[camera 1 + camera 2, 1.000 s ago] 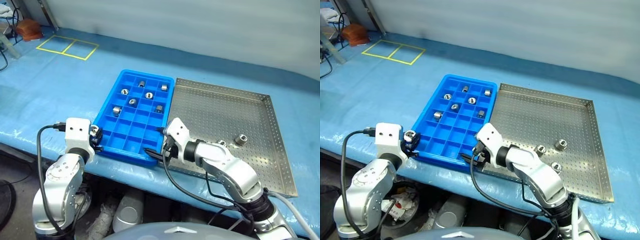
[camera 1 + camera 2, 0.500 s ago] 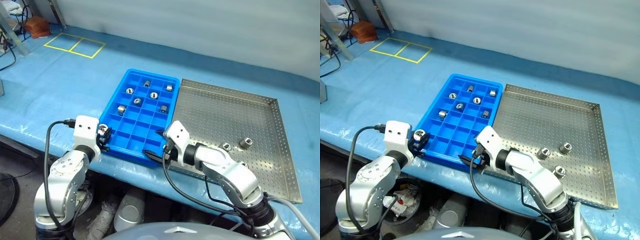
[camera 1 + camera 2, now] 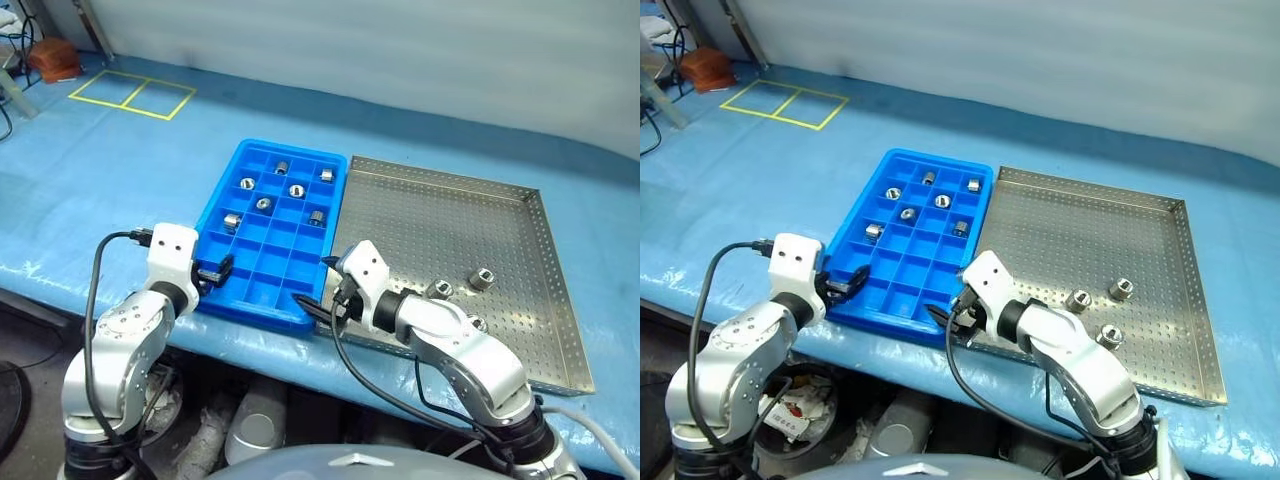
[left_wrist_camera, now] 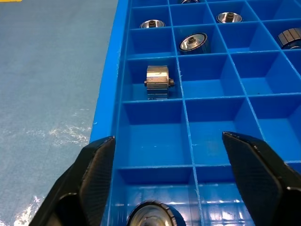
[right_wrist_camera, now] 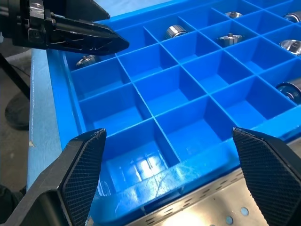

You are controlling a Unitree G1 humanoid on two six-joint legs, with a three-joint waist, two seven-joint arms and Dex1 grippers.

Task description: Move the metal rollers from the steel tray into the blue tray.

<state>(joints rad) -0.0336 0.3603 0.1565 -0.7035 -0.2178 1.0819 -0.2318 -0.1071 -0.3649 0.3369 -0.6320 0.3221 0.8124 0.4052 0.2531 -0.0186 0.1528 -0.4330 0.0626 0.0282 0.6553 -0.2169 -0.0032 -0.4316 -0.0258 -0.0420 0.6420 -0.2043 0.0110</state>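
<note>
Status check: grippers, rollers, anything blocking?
Left gripper open over blue tray; roller below. Right gripper open, empty. Three rollers in steel tray. No obstruction.

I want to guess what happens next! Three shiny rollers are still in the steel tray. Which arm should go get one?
Probably the right. Its gripper is open and empty at the steel tray's near corner, on the rollers' side. The left gripper sits at the blue tray's near left corner.

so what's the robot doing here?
Sorting metal rollers from the steel tray into the blue tray. The left gripper is open over the blue tray's near left corner, with a roller lying in the compartment below it. The right gripper is open at the near edge, empty. Three rollers are left in the steel tray.
</note>
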